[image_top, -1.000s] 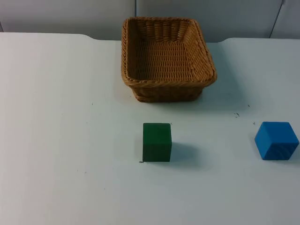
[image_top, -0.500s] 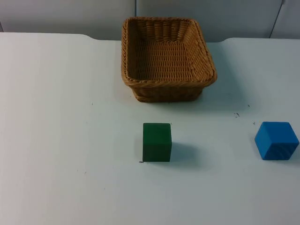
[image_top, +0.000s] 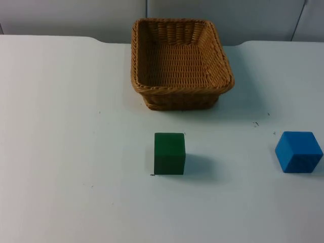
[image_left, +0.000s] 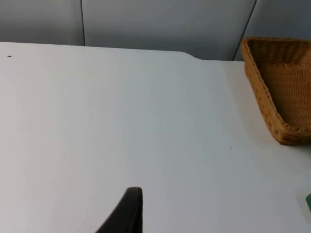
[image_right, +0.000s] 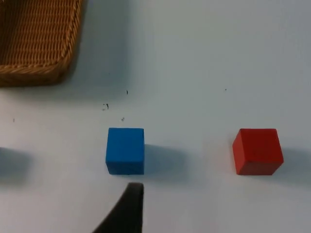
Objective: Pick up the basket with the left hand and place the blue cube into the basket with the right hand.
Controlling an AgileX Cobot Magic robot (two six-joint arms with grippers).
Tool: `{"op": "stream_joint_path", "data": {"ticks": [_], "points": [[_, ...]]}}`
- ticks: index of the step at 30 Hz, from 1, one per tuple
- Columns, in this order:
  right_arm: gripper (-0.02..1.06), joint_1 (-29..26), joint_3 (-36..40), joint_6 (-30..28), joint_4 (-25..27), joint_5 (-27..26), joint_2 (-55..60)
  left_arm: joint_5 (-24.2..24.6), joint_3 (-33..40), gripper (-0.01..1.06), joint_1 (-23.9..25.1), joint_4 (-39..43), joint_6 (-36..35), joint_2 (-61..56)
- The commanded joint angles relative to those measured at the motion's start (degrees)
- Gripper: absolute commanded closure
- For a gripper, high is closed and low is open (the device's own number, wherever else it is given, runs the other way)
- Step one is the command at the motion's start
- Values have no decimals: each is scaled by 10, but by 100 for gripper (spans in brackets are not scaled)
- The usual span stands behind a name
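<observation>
Basket on table, untouched; blue cube beside right gripper; jaws' state unclear.

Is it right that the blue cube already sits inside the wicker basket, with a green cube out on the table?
Not quite. The blue cube stands on the table, outside the empty basket, as the top view shows. The green cube is on the table, as you said.

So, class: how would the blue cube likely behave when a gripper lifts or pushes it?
The blue cube has flat faces, so it should slide rather than roll. Its square, squat shape probably resists tipping. It looks solid and stiff, so parallel fingers should hold it steadily.
</observation>
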Motion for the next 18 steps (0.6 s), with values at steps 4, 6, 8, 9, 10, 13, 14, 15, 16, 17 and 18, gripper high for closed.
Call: {"op": "stream_joint_path", "data": {"ticks": [4,6,8,9,10,13,14,15,16,17,18], "points": [[0,-4,-5,-3,2,-27,43,-61,-9,0,-2,-91,68,81],[0,-4,-5,-3,3,-32,50,-72,-9,0,-2,-113,86,97],[1,-4,-5,-3,3,-38,66,-95,-11,0,-2,-158,125,138],[1,-4,-5,-3,3,-40,71,-99,-14,0,-2,-179,146,161],[1,-4,-5,-3,3,-40,75,-101,-21,0,-2,-198,169,180],[1,-4,-5,-3,3,-42,86,-104,-39,0,-2,-244,216,232],[1,-4,-5,-3,3,-43,94,-104,-48,0,-2,-263,236,254],[1,-4,-5,-3,3,-49,104,-104,-67,0,-2,-290,265,294],[1,-4,-5,-3,3,-53,110,-104,-79,0,-2,-309,282,320],[1,-4,-5,-3,3,-53,110,-104,-79,0,-2,-309,282,320],[1,-4,-5,-3,4,-57,119,-104,-89,0,-4,-322,300,341]]}}
